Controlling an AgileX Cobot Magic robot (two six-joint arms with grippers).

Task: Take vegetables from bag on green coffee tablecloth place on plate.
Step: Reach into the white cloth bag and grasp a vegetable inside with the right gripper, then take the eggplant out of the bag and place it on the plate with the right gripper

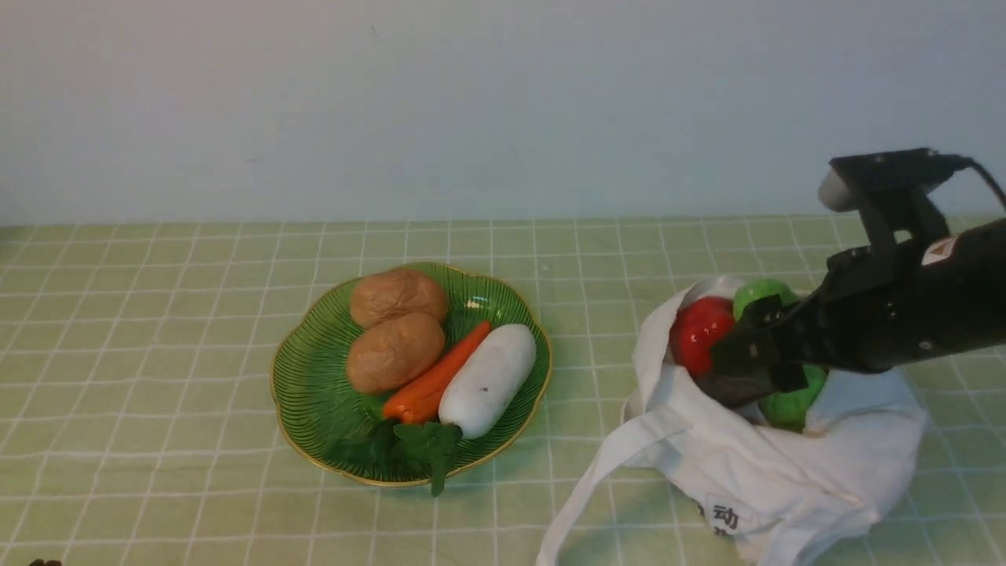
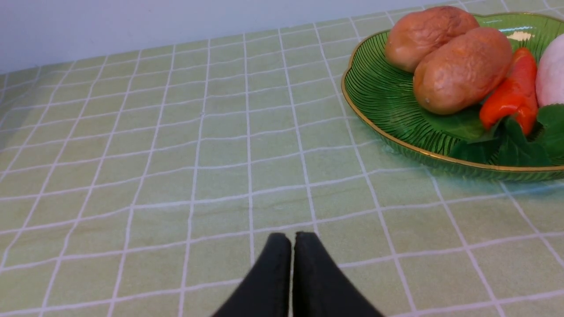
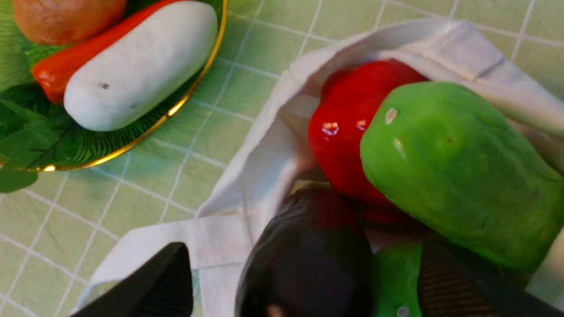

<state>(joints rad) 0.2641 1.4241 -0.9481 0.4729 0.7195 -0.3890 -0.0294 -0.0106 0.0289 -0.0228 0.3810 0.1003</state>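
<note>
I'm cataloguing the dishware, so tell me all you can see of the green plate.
The plate is a ribbed, glossy green dish, see-through like glass, with a scalloped gold rim. It lies upright on the gridded tablecloth, left of the bag, bearing two potatoes, a carrot and a white vegetable.

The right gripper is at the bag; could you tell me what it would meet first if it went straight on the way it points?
Most likely the dark eggplant, which lies between the right gripper's open jaws, though how far below the fingertips it sits is unclear.
</note>
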